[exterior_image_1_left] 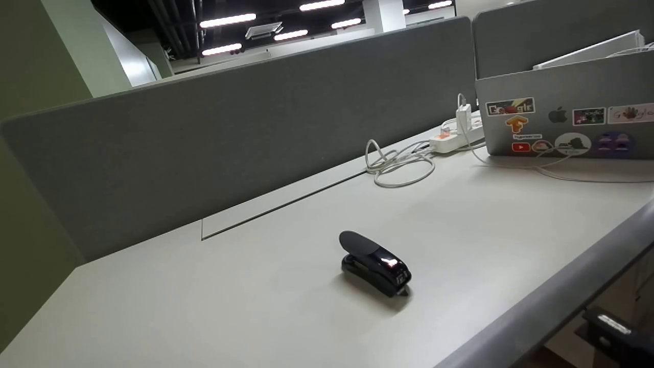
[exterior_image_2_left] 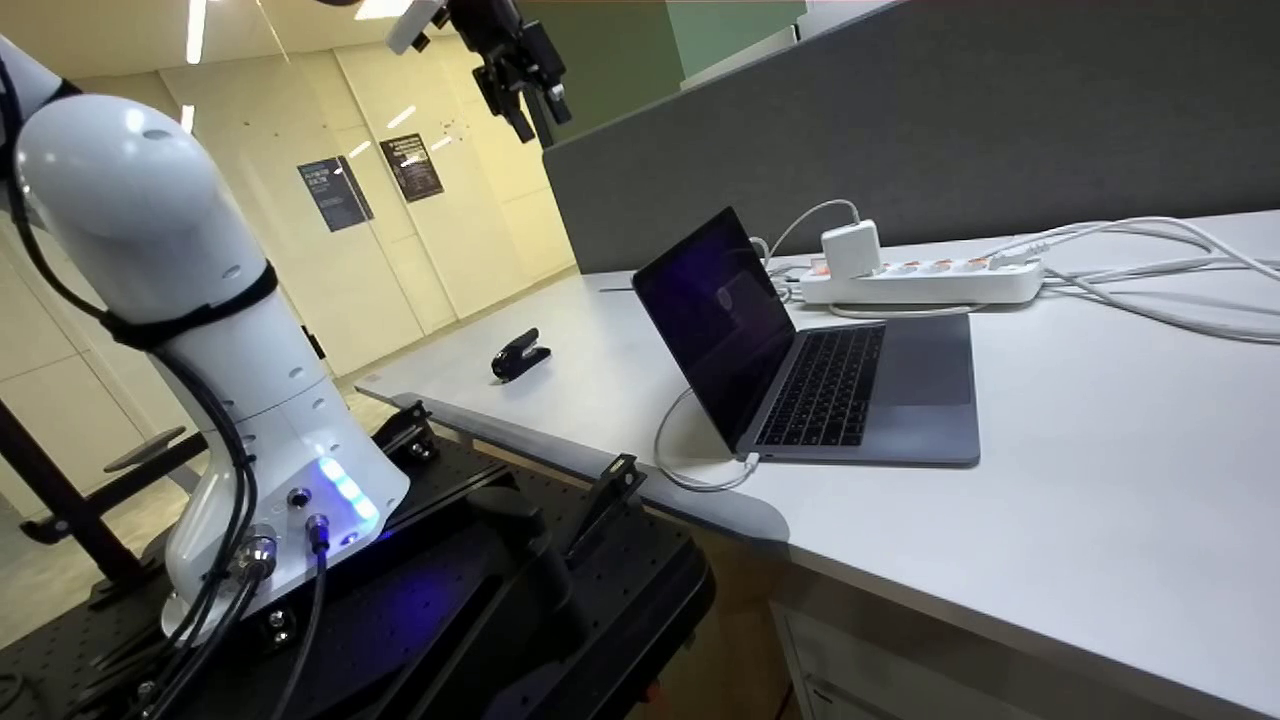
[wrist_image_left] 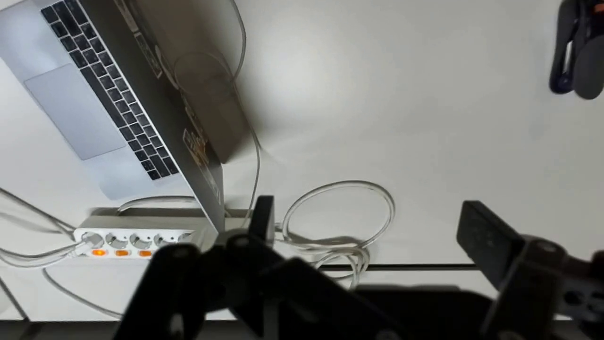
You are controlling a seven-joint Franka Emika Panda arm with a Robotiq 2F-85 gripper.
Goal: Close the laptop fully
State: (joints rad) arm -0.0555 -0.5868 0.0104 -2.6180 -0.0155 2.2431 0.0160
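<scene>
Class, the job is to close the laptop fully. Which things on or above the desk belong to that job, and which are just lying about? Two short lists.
Belongs to the job:
laptop, standing open
gripper, open

Just lying about:
black stapler
white power strip
white charger, plugged into the strip
looped white cables

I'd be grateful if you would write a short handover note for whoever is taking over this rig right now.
Gripper: open, holding nothing, raised over the desk.
Laptop: on the desk beside the power strip, a white plug in its side, lid standing open.
Stapler: also on the desk, apart from the laptop.
Done: nothing of the closing; the lid is not yet lowered.
Left: fold the lid down onto the keyboard until fully shut.
</scene>
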